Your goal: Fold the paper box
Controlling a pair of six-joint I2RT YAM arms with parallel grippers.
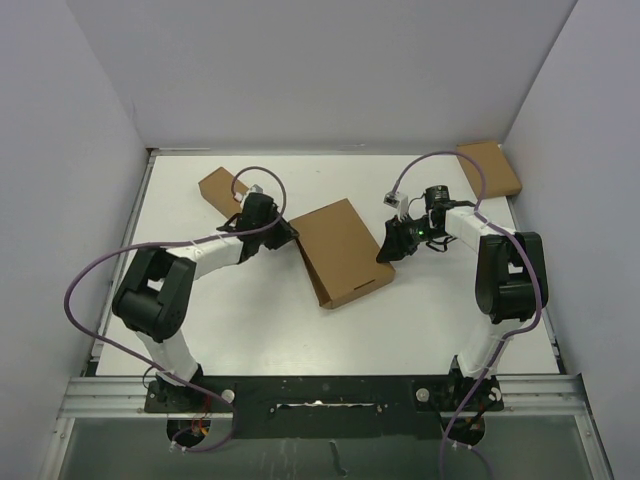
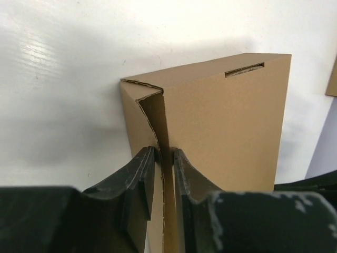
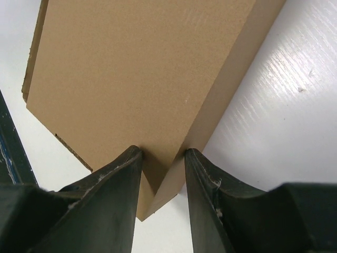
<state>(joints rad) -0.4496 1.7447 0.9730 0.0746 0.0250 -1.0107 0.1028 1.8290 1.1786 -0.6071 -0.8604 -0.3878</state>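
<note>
The paper box (image 1: 340,250) lies near the middle of the white surface (image 1: 250,330), turned at an angle, with its broad brown top panel facing up and a low side wall showing along its near edge. It sits between the two arms, and each pincer meets it from its own side.

The left pincer (image 1: 287,232) is at the box's left edge. In the left wrist view its two black fingers (image 2: 139,176) are clenched on the cardboard at the box's corner, one finger on the side wall and the other on the top panel, with the open seam between them. Beyond the fingertips the corner seam gapes a little, showing the corrugated edge. A small slit (image 2: 244,69) is cut into the panel by its near edge.

The right pincer (image 1: 388,245) is at the box's right corner. In the right wrist view that corner points down between the fingers (image 3: 118,184). One fingertip rests on the wide top panel and the other on the narrow side wall, so the pincer is grasping the box by its corner.

A small cardboard box (image 1: 222,186) lies behind the left arm's wrist, near the far left of the surface. A second small box (image 1: 490,167) lies at the far right corner, well apart from the paper box
</note>
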